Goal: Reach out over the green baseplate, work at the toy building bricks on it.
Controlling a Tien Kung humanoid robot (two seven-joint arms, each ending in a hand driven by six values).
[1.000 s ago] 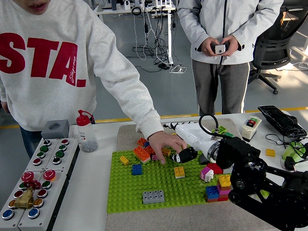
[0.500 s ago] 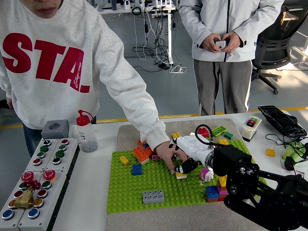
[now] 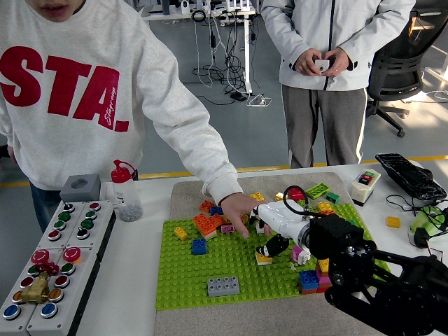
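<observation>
Here, right hand (image 3: pixel 271 245) stretched over green baseplate (image 3: pixel 210 280), one fingertip at a yellow brick (image 3: pixel 263 258), person's hand (image 3: pixel 241 208) beside it.

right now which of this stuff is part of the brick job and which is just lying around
Part of the job:
green baseplate
yellow brick under the right hand
orange brick
blue brick
grey brick
person's hand

Lying about:
button panels
red-capped bottle
black keyboard
</observation>
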